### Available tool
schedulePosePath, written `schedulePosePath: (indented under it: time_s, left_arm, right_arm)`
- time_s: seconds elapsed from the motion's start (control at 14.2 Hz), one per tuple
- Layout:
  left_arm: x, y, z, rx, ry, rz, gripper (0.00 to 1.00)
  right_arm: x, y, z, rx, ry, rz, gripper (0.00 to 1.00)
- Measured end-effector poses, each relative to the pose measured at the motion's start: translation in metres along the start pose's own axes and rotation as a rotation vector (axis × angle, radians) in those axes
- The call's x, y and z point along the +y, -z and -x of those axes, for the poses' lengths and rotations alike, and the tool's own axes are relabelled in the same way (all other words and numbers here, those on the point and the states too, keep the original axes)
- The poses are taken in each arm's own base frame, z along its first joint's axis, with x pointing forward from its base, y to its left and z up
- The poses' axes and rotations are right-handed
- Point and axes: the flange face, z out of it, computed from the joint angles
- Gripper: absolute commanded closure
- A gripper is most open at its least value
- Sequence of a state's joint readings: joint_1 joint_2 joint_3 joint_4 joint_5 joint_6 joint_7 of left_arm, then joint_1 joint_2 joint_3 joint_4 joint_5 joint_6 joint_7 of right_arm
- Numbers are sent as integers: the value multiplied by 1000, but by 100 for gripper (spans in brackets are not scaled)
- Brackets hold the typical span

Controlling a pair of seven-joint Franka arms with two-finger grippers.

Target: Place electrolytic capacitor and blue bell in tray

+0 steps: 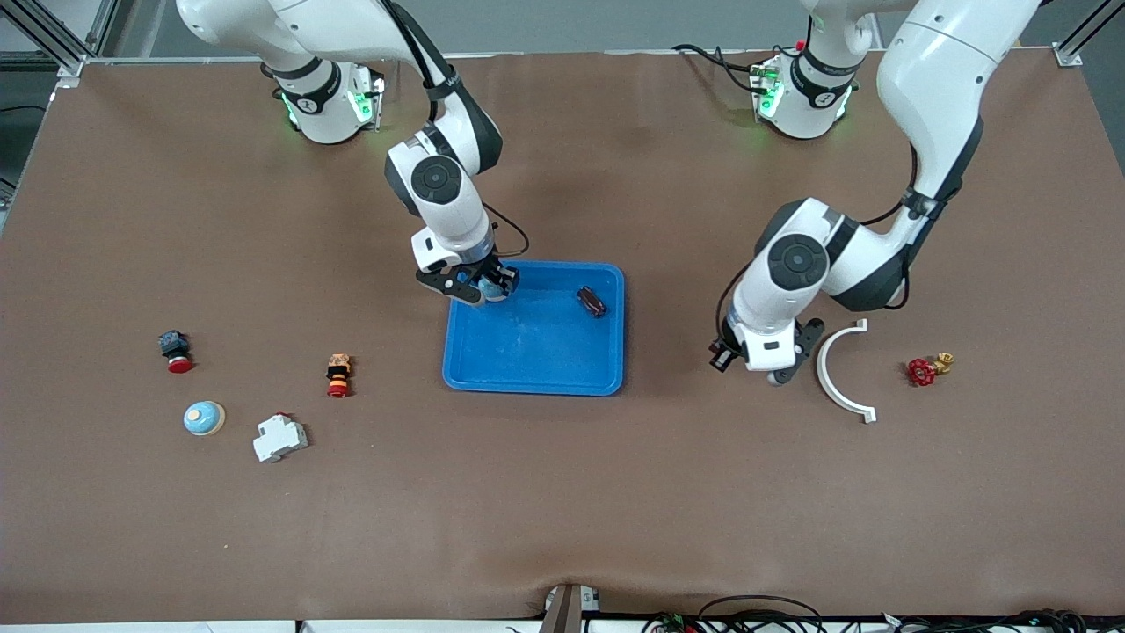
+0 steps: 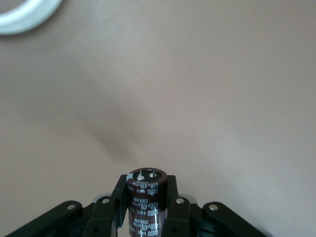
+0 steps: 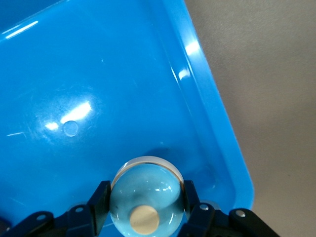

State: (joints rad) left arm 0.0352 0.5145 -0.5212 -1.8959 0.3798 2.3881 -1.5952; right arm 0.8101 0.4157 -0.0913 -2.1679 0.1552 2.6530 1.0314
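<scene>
Capacitor printed "400", left gripper clamped

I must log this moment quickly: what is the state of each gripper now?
Left gripper: shut on a capacitor, over bare table beside the tray.
Right gripper: shut on a blue bell, over the tray's corner.

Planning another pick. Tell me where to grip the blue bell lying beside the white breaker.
Grip the blue bell across its low base rim, coming straight down. It sits upright, button up, and the dome slopes away from the fingers. The white breaker stands apart from it, so there is likely finger room.
</scene>
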Motion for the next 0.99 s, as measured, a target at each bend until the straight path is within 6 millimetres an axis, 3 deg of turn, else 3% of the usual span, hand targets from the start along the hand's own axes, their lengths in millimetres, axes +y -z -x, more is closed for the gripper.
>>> schedulePosePath:
  time_s: [0.21,0.49,0.7,0.99]
  left_arm:
    - [40,21,51,-14,70,69,100]
    - [82,24,111,-69,154,121,100]
    - [96,6,149,-91,160,114,100]
    - [93,-37,174,-89,133,61,100]
  right_arm:
    - [-8,-9,-3,4,-14,-1,100]
    - [-19,-16,2,6,-23,-1,100]
    - [-21,-17,3,6,-25,1,100]
    - [-22,-18,2,5,-29,4,100]
